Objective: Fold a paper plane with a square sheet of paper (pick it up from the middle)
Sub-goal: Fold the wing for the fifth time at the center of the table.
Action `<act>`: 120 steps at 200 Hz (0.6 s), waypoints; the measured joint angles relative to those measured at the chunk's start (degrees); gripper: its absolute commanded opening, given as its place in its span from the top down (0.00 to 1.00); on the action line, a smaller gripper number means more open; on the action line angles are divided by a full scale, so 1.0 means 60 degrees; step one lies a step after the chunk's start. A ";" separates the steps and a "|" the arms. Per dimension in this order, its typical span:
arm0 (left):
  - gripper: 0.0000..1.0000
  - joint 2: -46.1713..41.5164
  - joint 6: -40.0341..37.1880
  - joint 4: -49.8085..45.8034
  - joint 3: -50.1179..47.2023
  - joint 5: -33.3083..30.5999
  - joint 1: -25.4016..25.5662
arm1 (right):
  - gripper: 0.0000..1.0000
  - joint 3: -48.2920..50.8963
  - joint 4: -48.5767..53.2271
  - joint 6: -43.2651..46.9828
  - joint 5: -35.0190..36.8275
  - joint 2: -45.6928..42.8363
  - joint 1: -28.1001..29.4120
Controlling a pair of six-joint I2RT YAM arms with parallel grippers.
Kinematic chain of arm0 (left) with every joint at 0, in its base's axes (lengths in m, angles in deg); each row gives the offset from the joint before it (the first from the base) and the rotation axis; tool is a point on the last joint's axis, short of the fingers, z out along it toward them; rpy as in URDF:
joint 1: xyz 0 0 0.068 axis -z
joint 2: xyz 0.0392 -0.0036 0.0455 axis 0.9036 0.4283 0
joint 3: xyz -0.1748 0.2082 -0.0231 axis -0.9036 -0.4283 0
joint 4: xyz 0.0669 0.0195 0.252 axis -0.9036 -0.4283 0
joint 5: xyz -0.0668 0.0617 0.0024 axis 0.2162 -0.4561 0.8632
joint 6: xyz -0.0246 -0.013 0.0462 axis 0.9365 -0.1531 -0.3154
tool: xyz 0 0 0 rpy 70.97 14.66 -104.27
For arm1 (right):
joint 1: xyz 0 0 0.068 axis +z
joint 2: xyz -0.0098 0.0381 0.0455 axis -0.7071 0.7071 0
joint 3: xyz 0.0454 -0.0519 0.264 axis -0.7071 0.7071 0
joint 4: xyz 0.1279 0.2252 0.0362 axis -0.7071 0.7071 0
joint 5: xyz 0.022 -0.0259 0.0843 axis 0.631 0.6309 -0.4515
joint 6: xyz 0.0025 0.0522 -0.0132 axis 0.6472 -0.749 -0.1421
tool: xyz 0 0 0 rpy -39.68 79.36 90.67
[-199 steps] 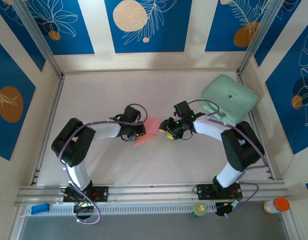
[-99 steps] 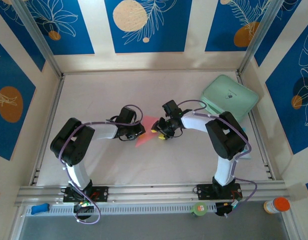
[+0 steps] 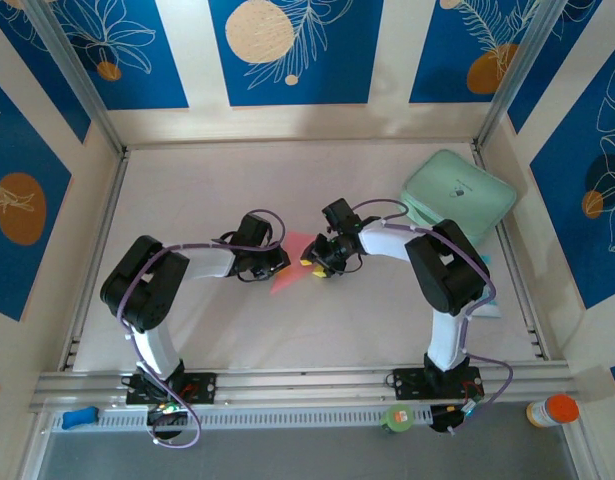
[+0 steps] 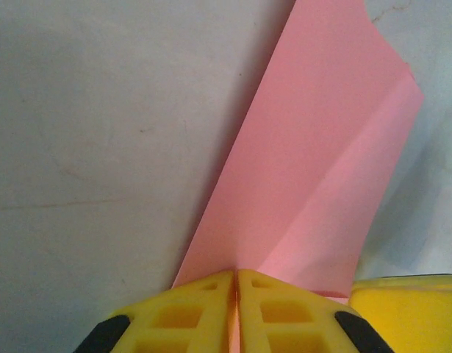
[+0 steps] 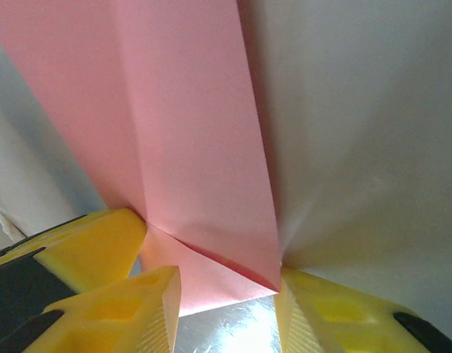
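Two arms reach inward over the pale table and meet near its middle, the left arm coming from the left and the right arm from the right, both with elbows turned outward. Near the far right corner lies a mint-green pad, set at an angle and well apart from the grippers. Between the two wrists is the square sheet of paper, salmon-pink, creased into a long pointed shape and far smaller than the pad. The left gripper is at its left side. Seen from the left wrist, its yellow fingers are pressed together with the paper's edge pinched in the seam, and the sheet runs away from them with one fold line slanting across it. The right gripper is at the paper's right side, just beside the left one. In the right wrist view its fingers stand apart — a folded corner of the paper lies in the gap, and whether it touches either pad I cannot tell. By the near rail are small things — an orange-capped bottle at the right and a blue object at the left.
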State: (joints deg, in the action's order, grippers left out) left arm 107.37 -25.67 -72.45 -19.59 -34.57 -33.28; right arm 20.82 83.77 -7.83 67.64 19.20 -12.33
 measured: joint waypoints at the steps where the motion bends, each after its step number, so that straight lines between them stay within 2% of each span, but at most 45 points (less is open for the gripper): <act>1: 0.87 0.0000 0.0000 0.0000 0.0000 0.0000 0.0000 | 0.63 0.0000 0.0000 0.0000 0.0000 0.0000 0.0000; 44: 0.87 0.0004 0.0004 0.0004 0.0000 0.0004 0.0000 | 0.69 0.0069 -0.0452 0.0069 -0.0058 -0.0004 0.0004; 87: 0.86 0.0004 0.0076 0.0153 -0.0080 0.0153 -0.0069 | 0.71 0.0965 -0.1446 0.0062 -0.0117 -0.0452 -0.0007; 120: 0.85 0.0004 0.0233 0.0357 -0.0182 0.0317 -0.0138 | 0.77 0.1162 -0.1985 0.0055 -0.0189 -0.0634 -0.0007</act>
State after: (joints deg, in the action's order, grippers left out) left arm 107.39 -24.27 -70.31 -20.68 -32.67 -34.11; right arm 27.79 71.85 -7.50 66.51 15.40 -12.38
